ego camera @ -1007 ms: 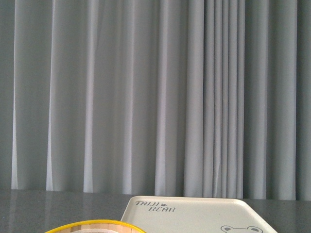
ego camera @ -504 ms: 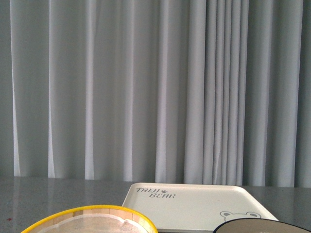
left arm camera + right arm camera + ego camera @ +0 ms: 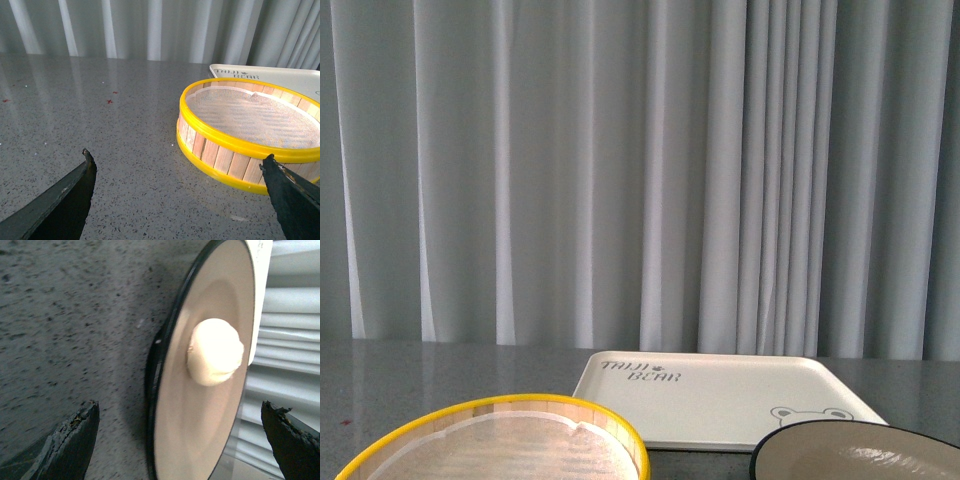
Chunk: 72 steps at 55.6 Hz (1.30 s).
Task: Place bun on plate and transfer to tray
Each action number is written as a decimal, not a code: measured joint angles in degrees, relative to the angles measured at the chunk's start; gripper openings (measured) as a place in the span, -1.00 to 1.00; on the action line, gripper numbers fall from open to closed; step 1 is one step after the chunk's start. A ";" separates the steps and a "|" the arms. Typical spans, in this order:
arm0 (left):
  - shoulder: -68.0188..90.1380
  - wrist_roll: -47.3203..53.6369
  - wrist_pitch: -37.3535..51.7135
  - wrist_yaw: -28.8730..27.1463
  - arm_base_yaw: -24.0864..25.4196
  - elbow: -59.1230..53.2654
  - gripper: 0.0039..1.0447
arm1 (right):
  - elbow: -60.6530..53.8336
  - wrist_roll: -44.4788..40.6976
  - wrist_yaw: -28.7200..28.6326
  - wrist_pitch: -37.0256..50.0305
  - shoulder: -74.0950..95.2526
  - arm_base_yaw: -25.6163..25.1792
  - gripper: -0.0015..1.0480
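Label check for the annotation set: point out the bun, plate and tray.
bun (image 3: 215,351), right wrist view, centre of its dome.
plate (image 3: 185,440), right wrist view, bare beige inside.
tray (image 3: 720,400), front view, bare flat middle.

Tilted downward within a second, lifting the tray (image 3: 720,400) clear of the frame's bottom edge, baring more of the yellow-rimmed steamer basket (image 3: 520,401) at lower left and bringing the plate (image 3: 860,458) into the lower right corner.
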 joint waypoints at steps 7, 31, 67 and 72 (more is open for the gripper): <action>0.00 0.00 0.00 -0.02 0.00 0.00 0.88 | 1.68 -1.25 -1.46 0.31 1.86 -0.13 0.83; 0.00 0.00 0.00 0.00 0.00 0.00 0.88 | 2.71 -2.60 -1.81 5.95 7.10 0.33 0.83; 0.00 0.00 0.00 -0.02 0.00 0.00 0.88 | -2.56 -2.12 -3.56 14.23 10.34 -1.33 -0.33; 0.00 0.00 0.00 0.00 0.00 0.00 0.88 | -3.02 -2.32 -3.67 14.73 9.92 -1.46 -0.63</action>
